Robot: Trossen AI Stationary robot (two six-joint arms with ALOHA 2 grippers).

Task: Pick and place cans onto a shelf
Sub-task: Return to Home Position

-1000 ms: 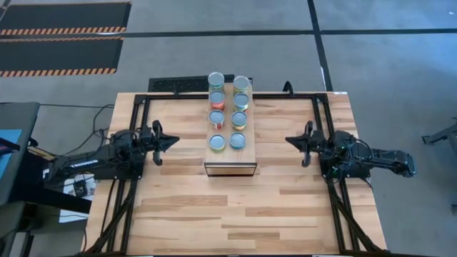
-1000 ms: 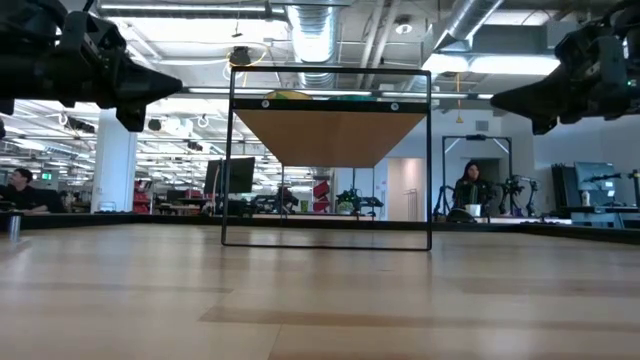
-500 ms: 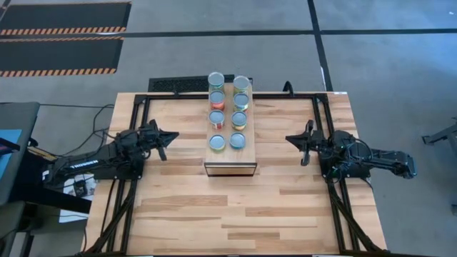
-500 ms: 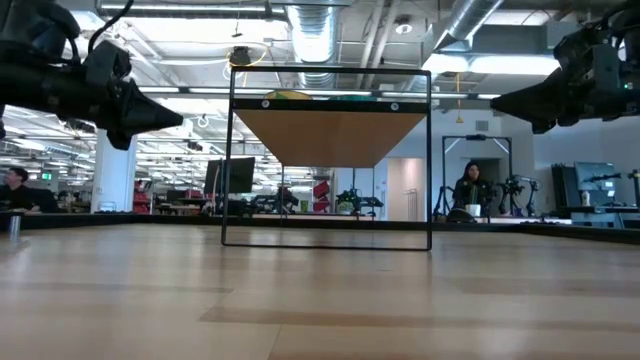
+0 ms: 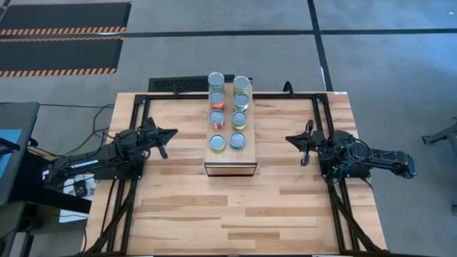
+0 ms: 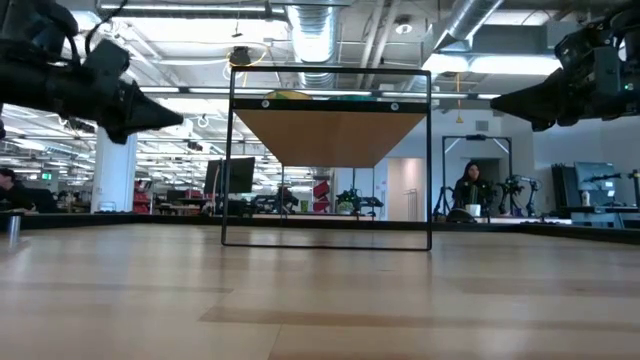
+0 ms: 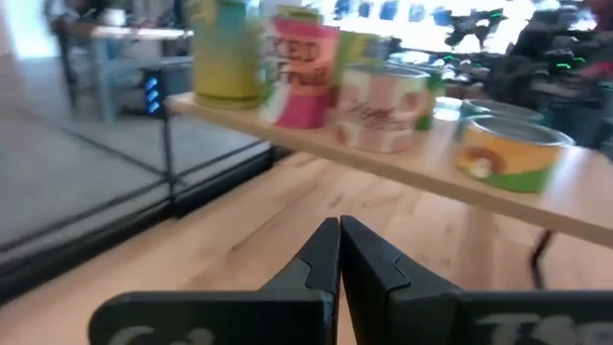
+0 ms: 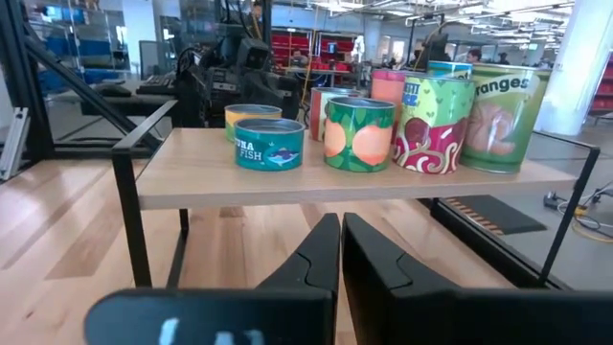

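Cans [image 5: 216, 118]: eight are counted, all stood upright on the shelf top in two rows of four. None is seen on the table.
Shelf [image 5: 228, 158]: set at the middle of the slatted table [image 5: 285, 207], toward its far edge, between the two arms.
Left gripper [image 5: 172, 133]: held above the table on the shelf's left side, apart from it and pointed at it. The fingers are pressed together and nothing is carried.
Right gripper [image 5: 288, 138]: held likewise on the shelf's right side, apart from it. The fingers are closed on nothing.
Step in hand: judged to be the withdrawal to the rest pose, since no can is left to be picked.
Task progress: the placing is judged complete.
Next move: both arms are to be drawn back from the shelf and folded toward their bases. The paths should be kept wide of the shelf's sides so that no can is knocked. No grasp is called for.
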